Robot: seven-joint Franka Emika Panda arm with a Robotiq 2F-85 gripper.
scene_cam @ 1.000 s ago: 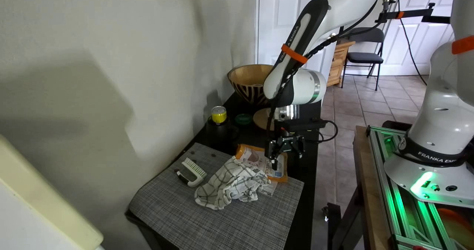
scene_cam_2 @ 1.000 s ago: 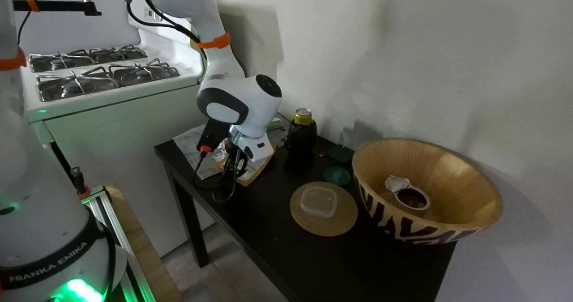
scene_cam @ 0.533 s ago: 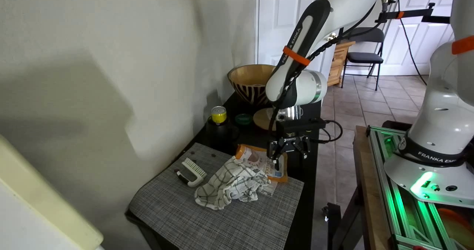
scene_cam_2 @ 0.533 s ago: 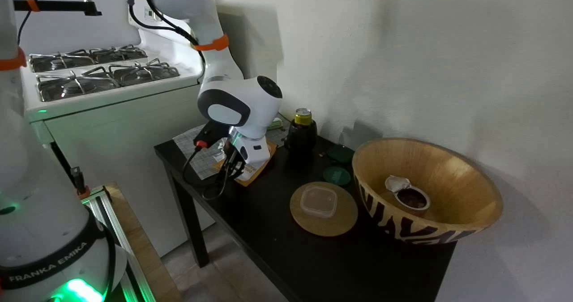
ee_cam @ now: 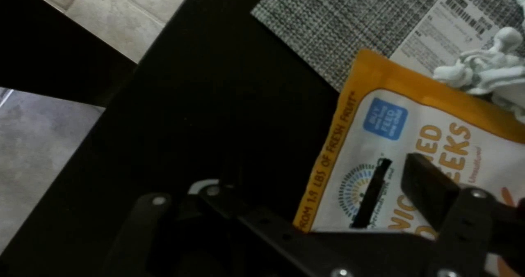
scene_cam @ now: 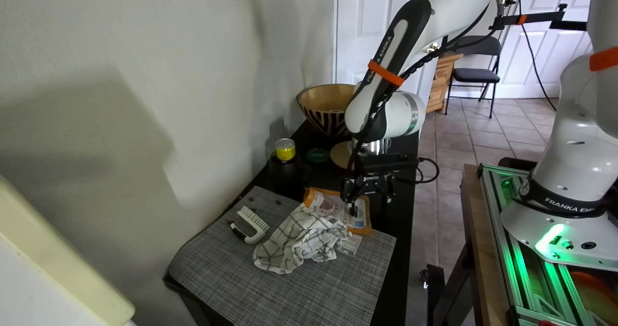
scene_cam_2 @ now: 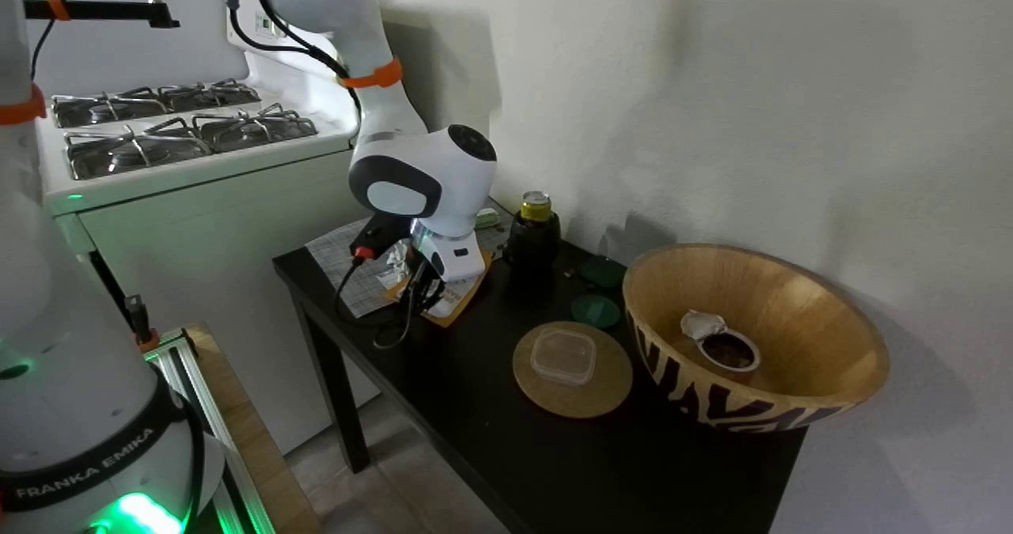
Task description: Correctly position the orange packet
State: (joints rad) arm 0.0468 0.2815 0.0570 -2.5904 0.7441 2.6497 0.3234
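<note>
Orange packet [ee_cam: 412,139] shifted slightly, white-fronted, printed

exterior views: downward, opposite ends, shared table [scene_cam_2: 633,471] | wrist view: close above packet [ee_cam: 396,149]

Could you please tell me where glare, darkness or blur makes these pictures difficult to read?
In both exterior views, the green base light glares; in the wrist view, the gripper partly blends into the dark table, and the small print on the white label is too soft to read, though larger letters on the orange packet are legible.
</note>
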